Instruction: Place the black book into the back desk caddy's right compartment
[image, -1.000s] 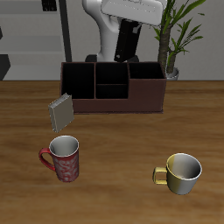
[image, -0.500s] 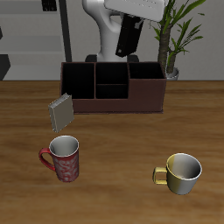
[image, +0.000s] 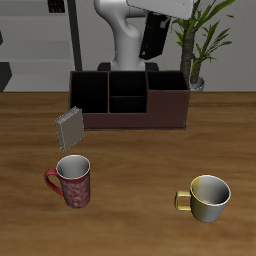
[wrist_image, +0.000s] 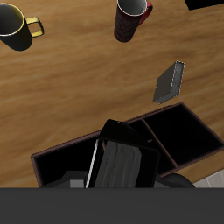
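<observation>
My gripper (image: 160, 16) is shut on the black book (image: 153, 38) and holds it in the air, hanging nearly upright, well above the back desk caddy (image: 128, 118). The caddy is a long reddish-brown box with dividers. The book hangs over the boundary between the middle cubbies and the large end section (image: 167, 82) near the plant, which I take for the right compartment. In the wrist view the book (wrist_image: 122, 162) fills the space between my fingers and hides part of the caddy (wrist_image: 179, 131) below.
A grey book (image: 70, 127) stands just in front of the caddy's other end. A red patterned mug (image: 71, 181) and a yellow mug (image: 206, 197) stand nearer the table's front edge. A potted plant (image: 198, 45) stands behind the caddy's end.
The gripper has risen with the black book and shifted sideways toward the plant end of the caddy. Mugs, grey book and caddy have not moved.
</observation>
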